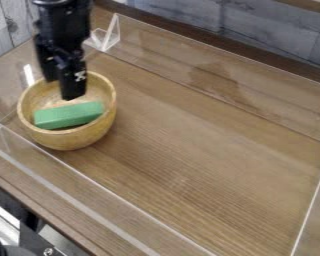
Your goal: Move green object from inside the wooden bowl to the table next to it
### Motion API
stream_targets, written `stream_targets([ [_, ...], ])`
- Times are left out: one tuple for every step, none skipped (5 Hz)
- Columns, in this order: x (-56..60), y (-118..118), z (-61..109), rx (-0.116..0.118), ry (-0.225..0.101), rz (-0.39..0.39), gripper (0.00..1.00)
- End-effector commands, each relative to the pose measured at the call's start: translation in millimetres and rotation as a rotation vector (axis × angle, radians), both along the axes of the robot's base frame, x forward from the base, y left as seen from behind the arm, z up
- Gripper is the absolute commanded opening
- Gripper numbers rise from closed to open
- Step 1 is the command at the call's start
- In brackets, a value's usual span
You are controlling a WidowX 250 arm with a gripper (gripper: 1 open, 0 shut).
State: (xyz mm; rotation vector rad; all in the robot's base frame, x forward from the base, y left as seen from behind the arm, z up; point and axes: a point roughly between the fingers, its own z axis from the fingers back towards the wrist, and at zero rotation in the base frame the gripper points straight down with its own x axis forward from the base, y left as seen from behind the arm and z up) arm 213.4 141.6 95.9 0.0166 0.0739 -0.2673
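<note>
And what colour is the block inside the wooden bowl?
The block is bright green, seen in the camera view.

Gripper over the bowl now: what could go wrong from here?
The open gripper is at the bowl's far side, so a finger might catch the rim on the way down. The green block lies near the wall, which may leave little room for a finger there.

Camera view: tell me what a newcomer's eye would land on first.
Probably the bright green block, lying inside the round wooden bowl at the left of the table. Next, the dark robot arm, reaching in from the top left, its black claw open over the bowl.
</note>
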Motion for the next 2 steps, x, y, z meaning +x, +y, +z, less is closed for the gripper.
stream_targets([
  [-0.5,10,-2.4,0.026,-0.028,0.018,1.00],
  [2.2,18,-19.3,0.026,-0.028,-0.053,1.00],
])
